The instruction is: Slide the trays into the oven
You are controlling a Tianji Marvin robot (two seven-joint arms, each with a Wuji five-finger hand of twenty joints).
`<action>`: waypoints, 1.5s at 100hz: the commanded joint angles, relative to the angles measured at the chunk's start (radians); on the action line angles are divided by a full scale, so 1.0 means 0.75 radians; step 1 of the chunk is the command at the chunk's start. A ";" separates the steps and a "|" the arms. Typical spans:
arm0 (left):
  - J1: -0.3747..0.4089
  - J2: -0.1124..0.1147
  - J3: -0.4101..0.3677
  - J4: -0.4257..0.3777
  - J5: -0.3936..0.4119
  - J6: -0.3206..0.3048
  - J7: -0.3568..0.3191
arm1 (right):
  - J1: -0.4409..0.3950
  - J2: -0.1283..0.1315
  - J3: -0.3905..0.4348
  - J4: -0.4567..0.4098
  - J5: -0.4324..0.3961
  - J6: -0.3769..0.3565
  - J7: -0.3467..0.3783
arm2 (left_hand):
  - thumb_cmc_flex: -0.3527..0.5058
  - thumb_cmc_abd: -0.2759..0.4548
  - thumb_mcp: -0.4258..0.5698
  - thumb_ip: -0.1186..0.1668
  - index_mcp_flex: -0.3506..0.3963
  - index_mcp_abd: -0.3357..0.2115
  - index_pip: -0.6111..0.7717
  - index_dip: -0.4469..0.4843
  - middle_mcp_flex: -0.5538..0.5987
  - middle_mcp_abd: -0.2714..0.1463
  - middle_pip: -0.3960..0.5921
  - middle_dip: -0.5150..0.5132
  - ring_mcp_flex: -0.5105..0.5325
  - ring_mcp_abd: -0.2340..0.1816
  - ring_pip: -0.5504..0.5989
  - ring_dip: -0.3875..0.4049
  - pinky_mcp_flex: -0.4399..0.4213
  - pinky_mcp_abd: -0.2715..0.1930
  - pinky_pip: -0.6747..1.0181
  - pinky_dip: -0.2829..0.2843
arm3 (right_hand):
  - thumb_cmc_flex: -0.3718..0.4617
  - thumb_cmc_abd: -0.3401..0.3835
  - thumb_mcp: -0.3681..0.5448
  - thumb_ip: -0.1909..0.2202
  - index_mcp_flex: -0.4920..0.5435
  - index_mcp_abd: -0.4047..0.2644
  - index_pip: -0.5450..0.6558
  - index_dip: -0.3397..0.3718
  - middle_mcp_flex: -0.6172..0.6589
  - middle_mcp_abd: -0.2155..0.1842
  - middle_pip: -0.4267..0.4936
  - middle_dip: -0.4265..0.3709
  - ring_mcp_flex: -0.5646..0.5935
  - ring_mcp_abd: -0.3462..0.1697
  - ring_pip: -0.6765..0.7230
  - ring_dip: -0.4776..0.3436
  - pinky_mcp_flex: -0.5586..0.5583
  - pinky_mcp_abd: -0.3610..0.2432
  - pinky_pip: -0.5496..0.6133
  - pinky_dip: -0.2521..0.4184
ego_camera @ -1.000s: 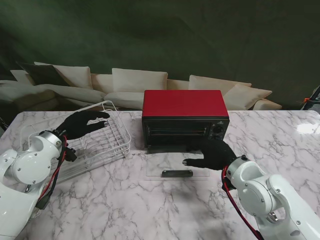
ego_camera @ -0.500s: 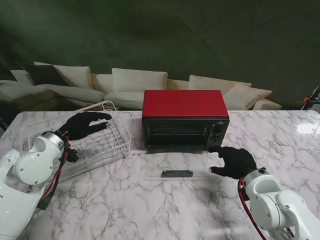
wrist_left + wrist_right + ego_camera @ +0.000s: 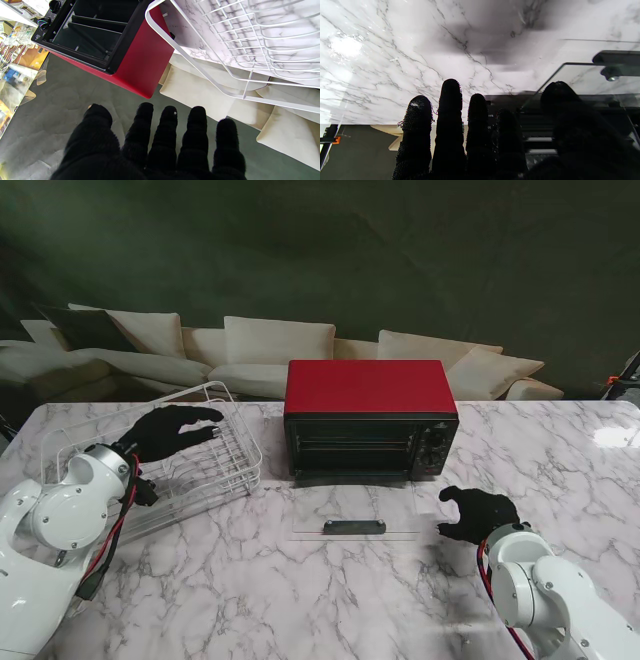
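So the oven (image 3: 371, 418) sits mid-table with its glass door (image 3: 354, 513) dropped flat toward me, handle (image 3: 354, 526) at the near edge, and the cavity looks open with rails visible in the left wrist view. The trays must be in the oven already, as the white rack (image 3: 175, 455) off to the left of the oven looks empty. The left hand (image 3: 168, 429) hovers over the rack's far side, fingers spread and a bit curled, holding nothing. The right hand (image 3: 478, 511) is just off the door's right corner, close to the table, fingers apart and empty too. My take on the step in hand: the right one needs to shut the glass door, and doing that well means getting under the door's edge and not pressing down on it, or the fingers will skid on that slick marble. Also swing the door up, don't drag it. The left hand has no tray to grab, so it should stay clear of the door.
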 commanded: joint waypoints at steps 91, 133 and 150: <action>-0.002 -0.001 0.009 0.017 0.000 0.006 -0.028 | 0.314 0.007 -0.332 0.374 0.099 0.209 -0.052 | 0.002 0.057 -0.041 -0.014 0.027 -0.020 0.010 0.012 0.026 -0.001 0.010 0.013 0.027 0.010 0.008 0.023 -0.014 0.038 -0.019 0.031 | -0.408 0.070 -0.141 -0.046 -0.053 0.035 0.015 0.074 -0.040 -0.012 0.078 0.030 -0.026 -0.015 0.120 0.054 -0.025 -0.015 0.066 0.042; 0.002 -0.001 0.001 0.019 0.002 0.003 -0.025 | 0.258 0.002 -0.292 0.273 0.173 0.178 -0.036 | 0.001 0.057 -0.041 -0.014 0.028 -0.020 0.010 0.013 0.025 -0.001 0.010 0.013 0.027 0.008 0.009 0.023 -0.014 0.038 -0.019 0.031 | -0.467 0.114 -0.172 -0.047 -0.034 0.045 0.002 0.075 -0.042 0.002 0.068 0.024 -0.040 -0.001 0.120 0.052 -0.039 -0.010 0.061 0.046; 0.001 -0.002 0.002 0.022 0.001 0.002 -0.021 | 0.228 0.002 -0.265 0.213 0.184 0.159 -0.018 | 0.000 0.057 -0.042 -0.015 0.028 -0.022 0.010 0.013 0.027 -0.001 0.010 0.013 0.026 0.009 0.009 0.023 -0.014 0.040 -0.020 0.031 | -0.484 0.135 -0.181 -0.048 0.001 0.058 -0.005 0.073 -0.018 0.017 0.065 0.021 -0.032 0.012 0.121 0.053 -0.036 -0.006 0.064 0.051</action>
